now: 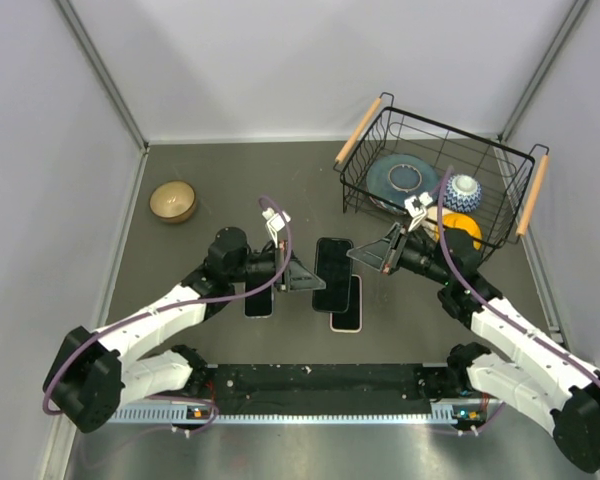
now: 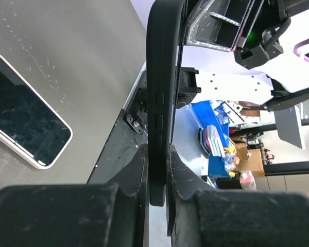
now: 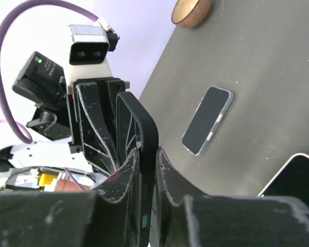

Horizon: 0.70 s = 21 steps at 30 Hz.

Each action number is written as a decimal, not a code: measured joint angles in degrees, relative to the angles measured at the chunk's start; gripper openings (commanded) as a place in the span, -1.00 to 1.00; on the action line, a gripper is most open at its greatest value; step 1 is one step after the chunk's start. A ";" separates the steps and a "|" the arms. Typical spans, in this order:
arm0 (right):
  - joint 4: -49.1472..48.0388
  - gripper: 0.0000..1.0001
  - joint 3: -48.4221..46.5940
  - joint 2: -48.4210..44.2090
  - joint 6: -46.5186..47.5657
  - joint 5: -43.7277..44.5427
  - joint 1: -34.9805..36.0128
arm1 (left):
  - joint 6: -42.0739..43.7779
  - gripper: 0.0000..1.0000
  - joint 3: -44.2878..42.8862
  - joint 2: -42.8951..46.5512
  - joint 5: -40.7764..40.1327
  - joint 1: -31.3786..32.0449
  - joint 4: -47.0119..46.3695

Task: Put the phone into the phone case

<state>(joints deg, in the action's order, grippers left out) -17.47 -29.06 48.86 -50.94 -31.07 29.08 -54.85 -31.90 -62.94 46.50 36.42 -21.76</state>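
A black phone case (image 1: pixel 333 272) hangs above the table's middle, held at both of its long edges. My left gripper (image 1: pixel 302 277) is shut on its left edge; it stands edge-on in the left wrist view (image 2: pixel 159 77) between my fingers (image 2: pixel 157 170). My right gripper (image 1: pixel 368 257) is shut on its right edge, and the right wrist view shows the case (image 3: pixel 143 126) pinched there (image 3: pixel 147 159). A phone with a pale rim (image 1: pixel 348 308) lies on the table, partly under the case; it also shows in both wrist views (image 2: pixel 26 123) (image 3: pixel 293 177). A second dark phone (image 1: pixel 258 301) (image 3: pixel 207 120) lies below my left gripper.
A black wire basket (image 1: pixel 520 170) with wooden handles stands at the back right, holding a blue plate (image 1: pixel 400 180), a small bowl (image 1: pixel 463 190) and an orange (image 1: pixel 462 228). A wooden bowl (image 1: pixel 173 201) (image 3: pixel 191 10) sits at the back left.
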 measured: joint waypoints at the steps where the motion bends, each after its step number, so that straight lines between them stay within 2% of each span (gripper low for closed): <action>1: 0.28 -1.00 0.00 0.33 -0.15 -0.04 -0.11 | 0.79 -1.00 -0.20 0.11 -0.35 0.00 0.98; 7: 1.70 -1.00 0.00 0.68 0.72 0.52 -0.22 | 4.94 -1.00 -1.64 0.35 -2.40 0.07 6.45; 10: 2.84 -1.00 0.02 0.72 1.46 0.63 -0.20 | 6.14 -0.66 -1.70 0.70 -3.28 0.28 8.07; 11: 2.95 -1.00 0.02 0.85 1.46 0.63 -0.11 | 6.58 -0.36 -1.79 0.72 -3.48 0.35 8.63; 12: 2.93 -1.00 0.02 1.14 1.46 0.59 -0.09 | 7.04 -0.25 -2.12 0.85 -3.93 0.44 9.92; 15: 0.57 -1.00 0.26 2.49 0.66 -0.04 0.02 | 8.74 -0.02 -3.04 1.29 -7.48 0.37 14.71; 17: -2.23 -1.00 1.16 3.74 -0.15 -0.17 0.02 | 9.64 0.05 -3.15 2.16 -10.34 -0.07 18.86; 19: -4.52 -1.00 2.60 4.74 -1.05 -0.26 0.02 | 10.32 0.24 -3.15 3.93 -13.03 -0.59 22.23; 21: -6.10 -1.00 4.44 5.79 -1.99 -0.31 0.04 | 11.37 0.33 -3.15 6.29 -16.15 -1.09 25.24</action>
<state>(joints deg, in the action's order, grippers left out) -23.57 -24.62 54.65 -52.93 -31.38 29.12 -43.48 -35.05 -56.64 30.35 35.33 3.49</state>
